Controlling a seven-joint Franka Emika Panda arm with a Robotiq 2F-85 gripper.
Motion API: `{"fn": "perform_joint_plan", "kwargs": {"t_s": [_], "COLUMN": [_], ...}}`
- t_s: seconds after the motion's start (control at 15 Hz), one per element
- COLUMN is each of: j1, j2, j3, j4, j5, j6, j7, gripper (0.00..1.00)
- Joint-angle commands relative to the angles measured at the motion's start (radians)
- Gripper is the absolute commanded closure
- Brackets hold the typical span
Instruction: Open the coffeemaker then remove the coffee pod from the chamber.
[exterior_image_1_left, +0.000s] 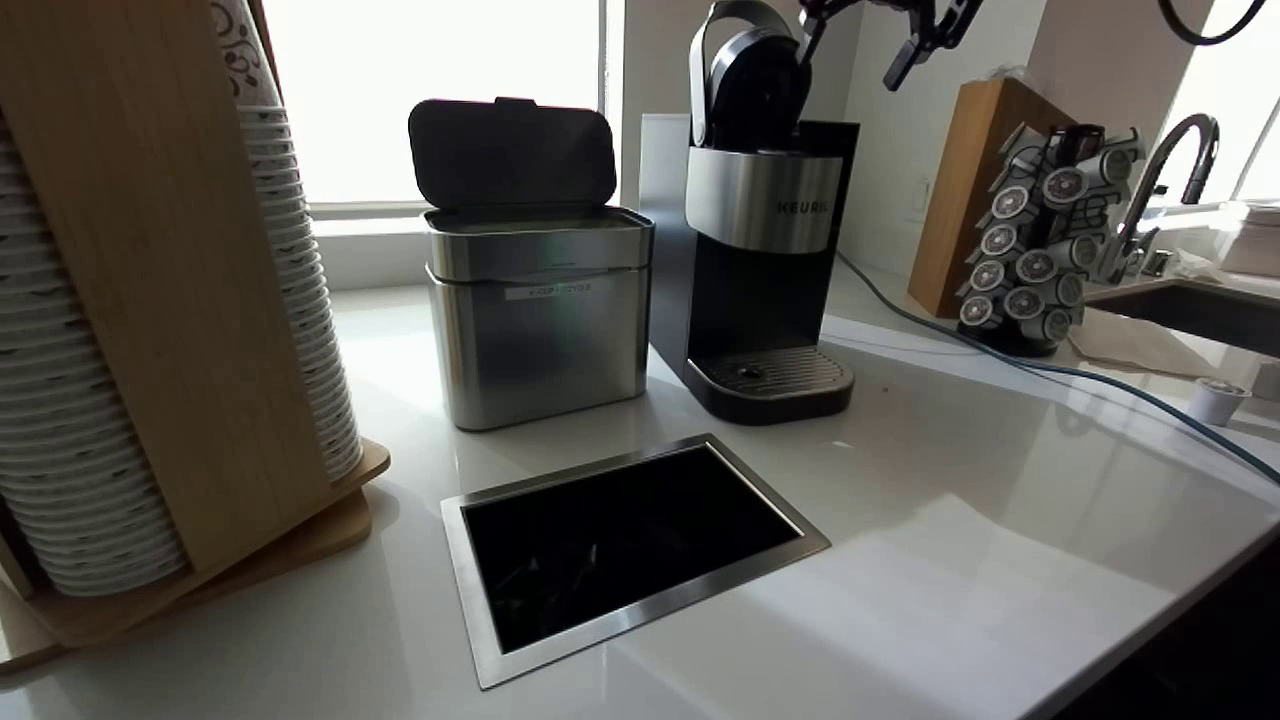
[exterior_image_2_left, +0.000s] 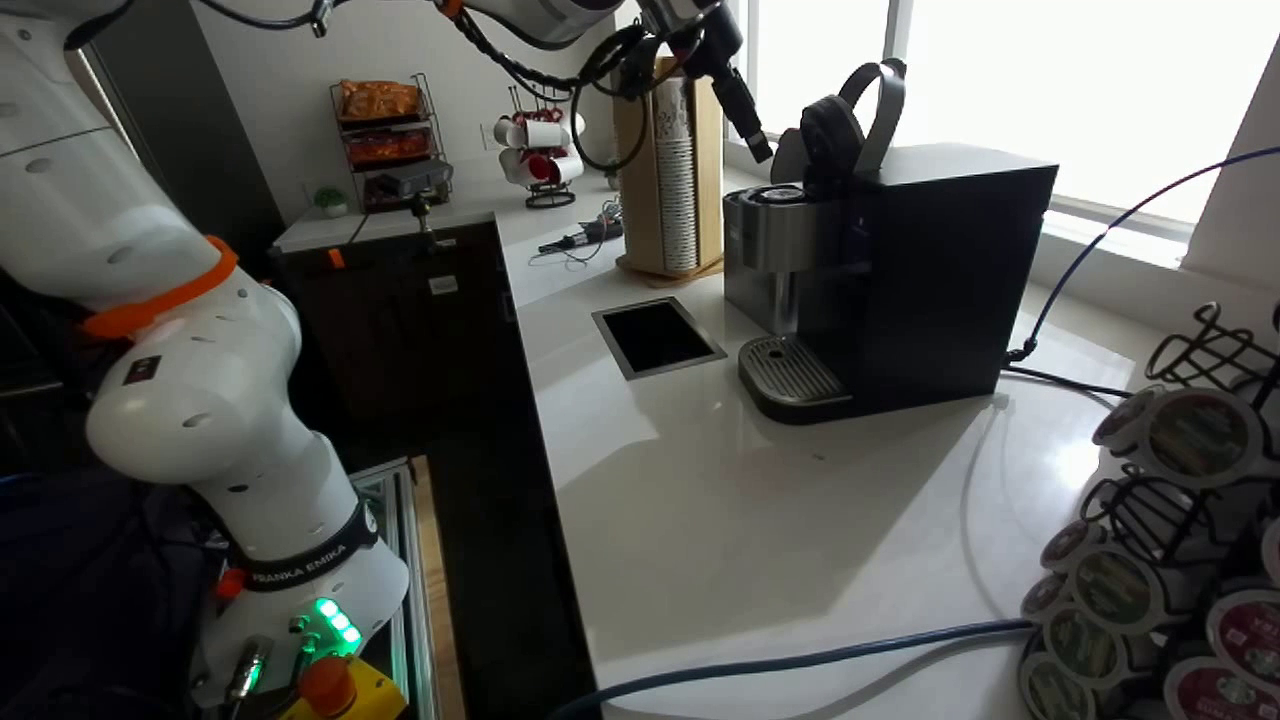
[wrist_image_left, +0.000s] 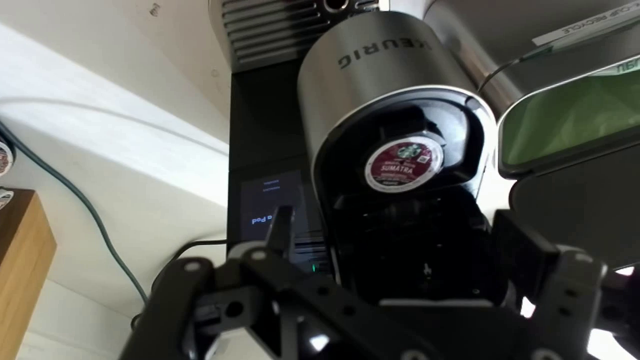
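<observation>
White countertop (exterior_image_2_left: 720, 500) below bright window (exterior_image_2_left: 1060, 80)

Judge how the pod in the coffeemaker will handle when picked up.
The pod may be hard to grip: only its flat top shows in the chamber. That top looks smooth, so it could be slippery. Being round, it might roll if dropped on edge.

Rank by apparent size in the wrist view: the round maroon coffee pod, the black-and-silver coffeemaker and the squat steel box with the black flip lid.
1. Coffeemaker
2. Steel box, judged by its visible part; the picture's edge cuts it off
3. Coffee pod, clearly smallest
</observation>
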Motion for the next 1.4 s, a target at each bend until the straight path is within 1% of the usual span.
{"fn": "perform_joint_plan", "kwargs": {"t_s": [0.0, 0.13, 0.4, 0.67, 0.8, 0.87, 1.13, 1.33], "j1": [0.027, 0.031, 0.059, 0.084, 0.091, 0.094, 0.1, 0.104], "j2": [0.093, 0.135, 0.204, 0.237, 0.246, 0.247, 0.258, 0.267], "j3": [-0.012, -0.014, -0.022, -0.036, -0.044, -0.049, -0.065, -0.07], "j4": [0.095, 0.131, 0.187, 0.202, 0.202, 0.196, 0.194, 0.206], "j5": [0.012, -0.009, -0.012, -0.008, -0.006, -0.008, -0.007, -0.013], "j6": [-0.061, -0.06, -0.072, -0.08, -0.094, -0.099, -0.109, -0.106], "j7": [-0.034, -0.032, -0.04, -0.058, -0.061, -0.059, -0.059, -0.053], "gripper": [0.0, 0.0, 0.0, 0.0, 0.03, 0.0, 0.0, 0.08]}}
